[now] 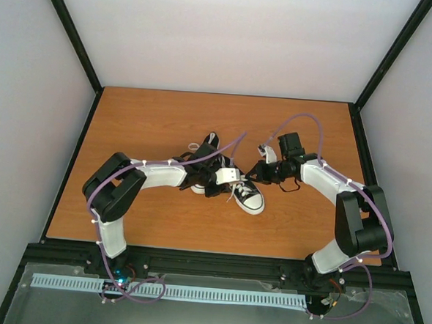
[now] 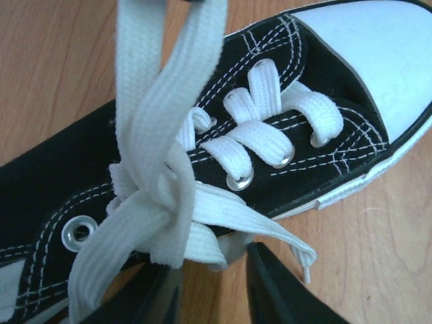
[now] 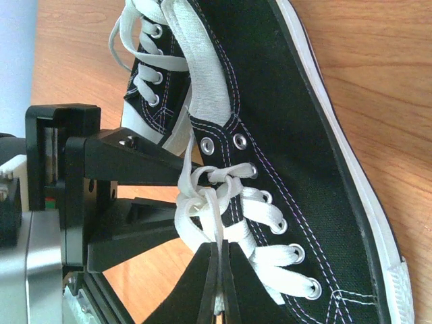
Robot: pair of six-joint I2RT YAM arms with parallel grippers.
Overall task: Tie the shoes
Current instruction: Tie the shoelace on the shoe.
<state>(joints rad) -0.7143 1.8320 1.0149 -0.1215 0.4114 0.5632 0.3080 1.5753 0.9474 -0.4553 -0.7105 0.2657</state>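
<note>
1. The shoes (image 1: 249, 198) lie together mid-frame on the bench (image 1: 152, 121) in the top view.
2. The nearer shoe's white toe points lower right.
3. Its lace (image 3: 214, 223) ends cross above the eyelets.
4. The right pincer (image 3: 218, 260) is clamped on lace strands.
5. The left pincer (image 2: 212, 264) has its jaws apart, flanking the crossing.

Orange wood-grain desk (image 1: 160, 122); black rail (image 1: 217, 265) along near edge; white slotted strip (image 1: 193, 293), maybe cable duct, below it; pale walls (image 1: 231, 38) around.

Shoes (image 1: 249, 198) side by side, ctr table (image 1: 167, 122).
</note>
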